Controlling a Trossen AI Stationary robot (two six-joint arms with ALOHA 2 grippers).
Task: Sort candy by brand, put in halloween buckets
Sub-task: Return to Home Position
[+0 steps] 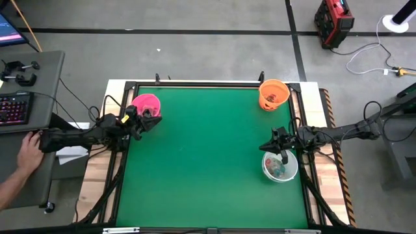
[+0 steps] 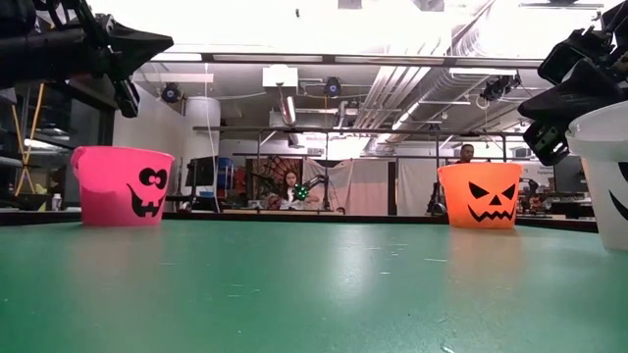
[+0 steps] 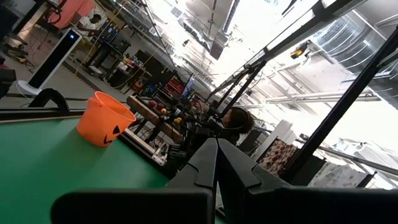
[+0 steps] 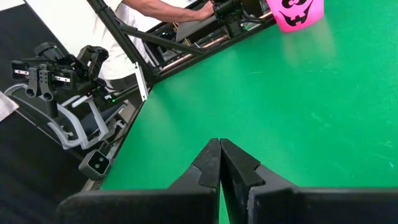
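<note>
Three buckets stand upright on the green table. The pink bucket (image 1: 146, 104) (image 2: 123, 186) (image 4: 297, 12) is at the far left, the orange bucket (image 1: 273, 94) (image 2: 479, 195) (image 3: 104, 118) at the far right, and the white bucket (image 1: 280, 166) (image 2: 610, 176) at the right, nearer me. Candy (image 1: 278, 169) lies inside the white bucket, and something brownish shows in the orange one. My left gripper (image 1: 153, 121) (image 3: 216, 162) hovers shut and empty just beside the pink bucket. My right gripper (image 1: 268, 144) (image 4: 219, 162) hovers shut and empty at the white bucket's far rim.
The green mat's middle (image 1: 208, 156) carries nothing. A black frame (image 1: 195, 84) borders the table. At the left, a person's hand (image 1: 29, 153) rests by a side desk with a keyboard (image 1: 14, 107). People and equipment show in the room beyond the far edge.
</note>
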